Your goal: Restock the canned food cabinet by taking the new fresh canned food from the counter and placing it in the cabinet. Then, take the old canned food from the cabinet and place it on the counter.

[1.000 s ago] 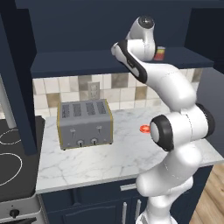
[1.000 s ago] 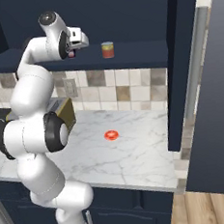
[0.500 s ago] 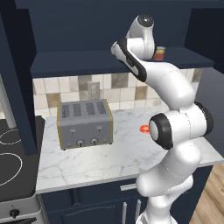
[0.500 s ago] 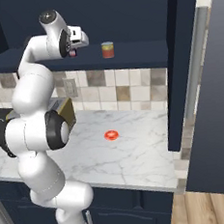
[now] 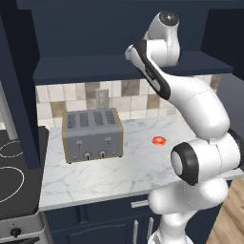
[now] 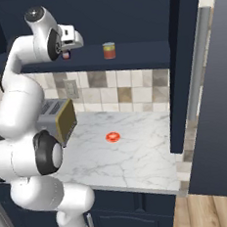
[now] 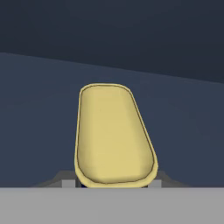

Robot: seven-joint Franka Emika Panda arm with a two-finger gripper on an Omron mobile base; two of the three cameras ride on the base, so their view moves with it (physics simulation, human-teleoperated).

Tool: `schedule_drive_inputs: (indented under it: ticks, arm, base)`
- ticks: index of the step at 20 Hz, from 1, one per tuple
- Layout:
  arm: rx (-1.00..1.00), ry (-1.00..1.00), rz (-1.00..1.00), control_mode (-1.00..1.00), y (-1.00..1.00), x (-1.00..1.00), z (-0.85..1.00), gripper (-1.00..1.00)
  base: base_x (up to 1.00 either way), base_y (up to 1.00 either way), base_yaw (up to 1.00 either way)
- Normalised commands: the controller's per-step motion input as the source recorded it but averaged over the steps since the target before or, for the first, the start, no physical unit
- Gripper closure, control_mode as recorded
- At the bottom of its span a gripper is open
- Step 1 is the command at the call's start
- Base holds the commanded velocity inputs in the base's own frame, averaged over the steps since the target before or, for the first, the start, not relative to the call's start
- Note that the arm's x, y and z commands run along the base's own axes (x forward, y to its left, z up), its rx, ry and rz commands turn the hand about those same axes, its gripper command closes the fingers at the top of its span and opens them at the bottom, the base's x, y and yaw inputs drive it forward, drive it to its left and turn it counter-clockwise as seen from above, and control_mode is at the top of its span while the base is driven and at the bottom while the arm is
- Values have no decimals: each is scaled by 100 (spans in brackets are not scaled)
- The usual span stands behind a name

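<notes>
The old canned food [image 7: 113, 135] shows its yellow top right between my finger tips in the hand view. In the right base view it is a small dark can [image 6: 66, 55] under my gripper [image 6: 67, 50], just above the cabinet's shelf ledge [image 6: 139, 59]. My gripper [image 7: 111, 183] is shut on it. The new fresh canned food [image 6: 109, 50], red and yellow-orange, stands upright on the same ledge, a short way right of my hand. In the left base view my arm hides the hand in front of the cabinet [image 5: 86, 71].
Below lies the white marble counter [image 5: 109, 176] with a silver toaster [image 5: 92, 134] at its left and a flat red disc [image 5: 158, 140] near the middle. The black stovetop [image 5: 12, 176] adjoins on the left. A tall navy panel [image 6: 177, 65] bounds the shelf's right end.
My hand has edged slightly back from the shelf, with the dark can in it. The red-and-yellow can has not moved.
</notes>
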Motion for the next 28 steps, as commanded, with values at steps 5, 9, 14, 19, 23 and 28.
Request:
schedule_drive_inputs:
  ticks: [5, 9, 14, 19, 23, 28]
  arm:
    - [0, 0, 2, -100, 0, -100, 18, 100]
    - [0, 0, 6, -100, -15, -100, 8, 100]
    - [0, 2, 18, -100, -32, -100, -3, 100]
    - [-2, 32, 20, -100, -48, -100, -64, 100]
    - [-23, 62, 14, -100, -34, -100, -100, 100]
    - [-21, 49, 7, -100, -39, -53, -100, 100]
  base:
    - [0, 0, 0]
    - [0, 0, 0]
    - [0, 0, 0]
    - [0, 0, 0]
    - [0, 0, 0]
    - [0, 0, 0]
